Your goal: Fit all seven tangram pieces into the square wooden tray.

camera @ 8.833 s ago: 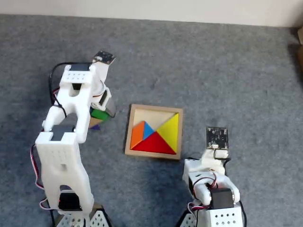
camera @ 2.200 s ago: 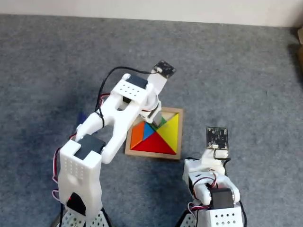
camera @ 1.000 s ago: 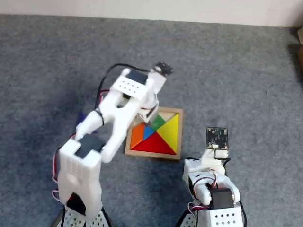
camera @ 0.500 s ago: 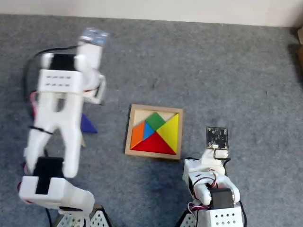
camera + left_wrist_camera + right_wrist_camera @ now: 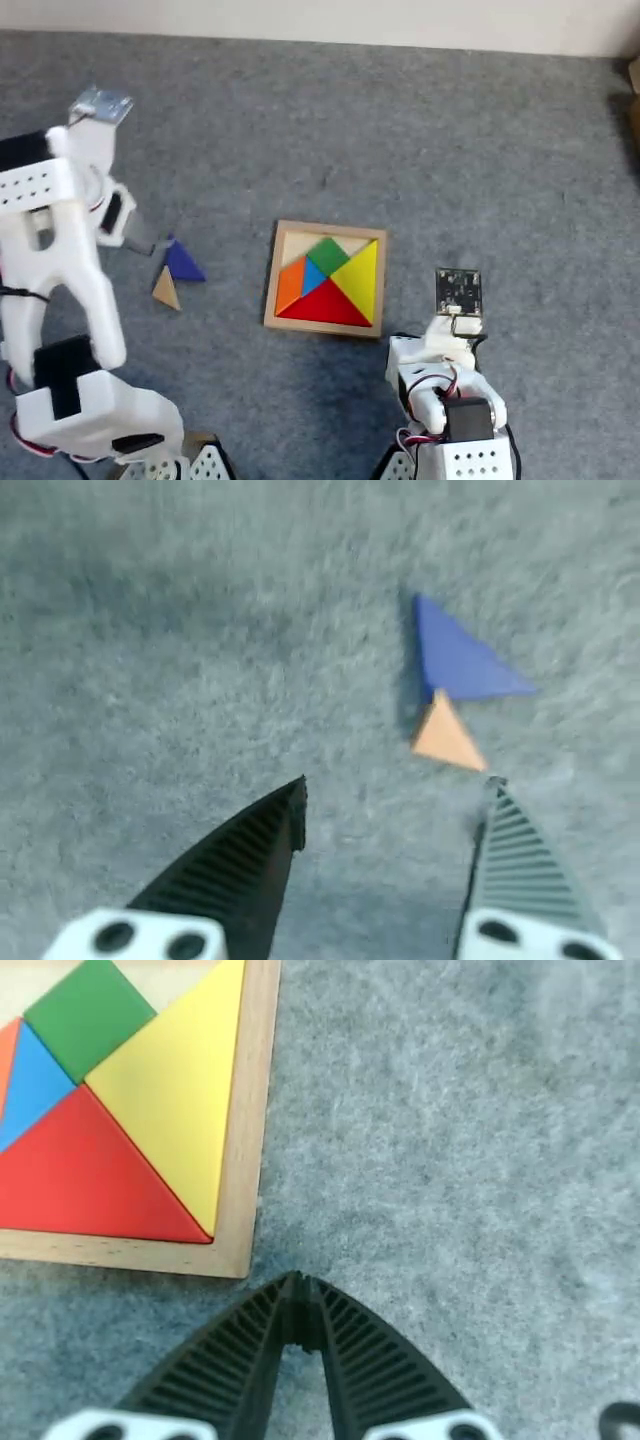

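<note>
Left tool [image 5: 397, 785] hangs over the grey desk [image 5: 480, 150] with its jaws spread wide and nothing between them, and the reason looks plain: two pieces lie loose right ahead of it. There's the dark blue triangle [image 5: 455, 665], and touching its corner, the smaller tan triangle [image 5: 445, 738], both flat on the desk and well apart from the tray [image 5: 322, 330]. I'd say those open jaws are set for a pick, the tan one sitting nearest the pale finger.

Over to the right tool [image 5: 301, 1285]: pinched closed, empty, parked low just beside the tray's near corner, out of the way.

The tray itself looks close to done. Five pieces lie flush inside: the red triangle [image 5: 325, 305] along the near edge, the yellow triangle [image 5: 362, 275] on one side, an orange piece [image 5: 289, 283] opposite, a light blue triangle [image 5: 311, 275] wedged between, and the green square [image 5: 327, 255] standing on its corner. Bare wood shows either side of that square along the far edge.
</note>
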`<state>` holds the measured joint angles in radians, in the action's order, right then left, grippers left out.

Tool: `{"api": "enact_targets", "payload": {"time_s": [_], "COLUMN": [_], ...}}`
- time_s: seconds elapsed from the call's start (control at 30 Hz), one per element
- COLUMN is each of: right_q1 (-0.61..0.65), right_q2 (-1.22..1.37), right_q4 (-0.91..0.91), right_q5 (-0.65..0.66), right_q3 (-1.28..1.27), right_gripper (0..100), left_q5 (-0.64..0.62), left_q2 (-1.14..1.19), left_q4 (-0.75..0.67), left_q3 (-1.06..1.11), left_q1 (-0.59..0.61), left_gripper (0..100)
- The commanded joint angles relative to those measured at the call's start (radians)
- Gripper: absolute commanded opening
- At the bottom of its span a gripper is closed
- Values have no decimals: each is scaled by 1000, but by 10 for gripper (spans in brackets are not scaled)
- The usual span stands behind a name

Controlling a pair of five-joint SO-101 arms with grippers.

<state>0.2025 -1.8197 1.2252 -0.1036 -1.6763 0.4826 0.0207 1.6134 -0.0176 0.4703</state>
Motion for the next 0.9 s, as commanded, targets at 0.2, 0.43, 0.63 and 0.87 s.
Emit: {"api": "enact_targets", "payload": {"time_s": [0.2, 0.43, 0.63, 0.87], "right_q1": [-4, -5, -5, -5], "right_q2": [-19, -19, -19, -19], "right_q4": [5, 5, 5, 5], "right_q5": [-8, -8, -8, -8], "right_q3": [-108, -108, -108, -108], "right_gripper": [5, 5, 5, 5], "left_q5": [259, 256, 261, 310], "left_q2": [-44, -42, -42, -48], "left_q4": [-262, -371, -661, -773], "left_q3": [234, 390, 558, 699], "left_q1": [104, 24, 21, -45], "left_gripper": [270, 270, 270, 253]}}
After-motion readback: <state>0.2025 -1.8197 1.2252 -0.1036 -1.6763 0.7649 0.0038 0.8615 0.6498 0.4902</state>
